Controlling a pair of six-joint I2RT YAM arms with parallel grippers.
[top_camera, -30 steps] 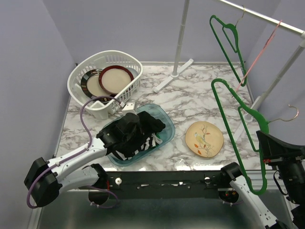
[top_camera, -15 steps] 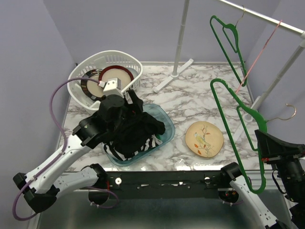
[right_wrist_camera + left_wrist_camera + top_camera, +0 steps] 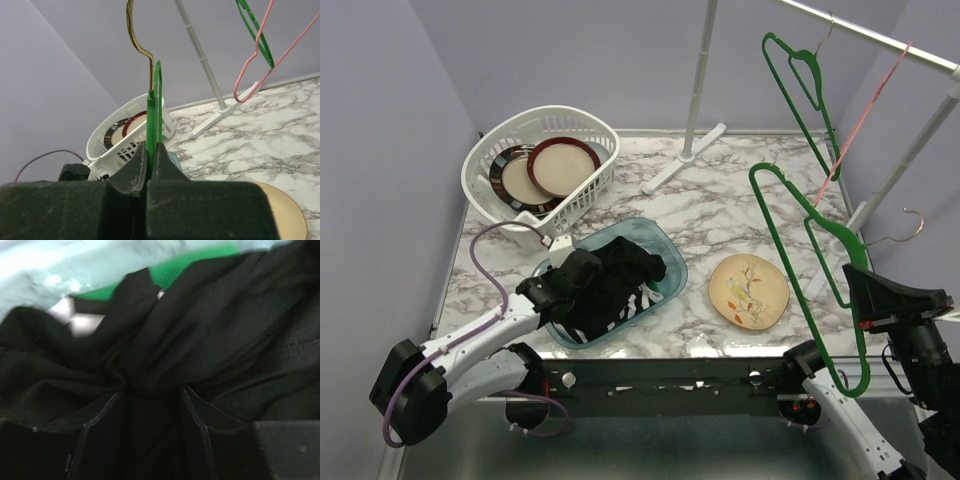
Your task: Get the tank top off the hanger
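Seemingly little remains: the green hanger (image 3: 158, 100), clenched in the right hand (image 3: 151, 150), rises bare above it, while the black tank top (image 3: 620, 270) lies heaped around the left hand (image 3: 150, 400), whose grip I cannot tell.

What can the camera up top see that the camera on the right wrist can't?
Only the top camera shows the black tank top heaped in the clear blue tub, with the left gripper down in it. Only the right wrist camera shows, close up, the right gripper pinching the green hanger just below its metal hook. Both show the white basket of plates, the pink hanger and the yellow plate.
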